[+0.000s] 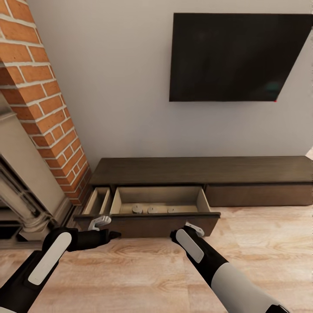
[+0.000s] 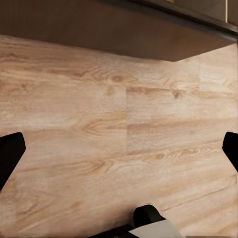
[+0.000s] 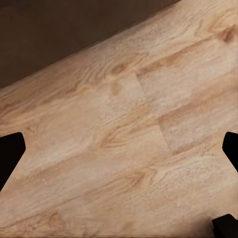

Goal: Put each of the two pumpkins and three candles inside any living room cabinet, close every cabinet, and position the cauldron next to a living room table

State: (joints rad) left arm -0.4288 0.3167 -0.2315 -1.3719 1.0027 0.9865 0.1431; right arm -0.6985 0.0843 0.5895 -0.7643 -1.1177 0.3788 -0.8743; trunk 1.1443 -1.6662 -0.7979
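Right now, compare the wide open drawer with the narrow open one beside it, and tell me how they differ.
The wide drawer holds three candles along its front; the narrow drawer shows no contents that I can make out. The wide drawer spans far more of the cabinet than the narrow drawer, which sits nearest the brick column. Both are pulled open, with pale interiors and dark fronts.
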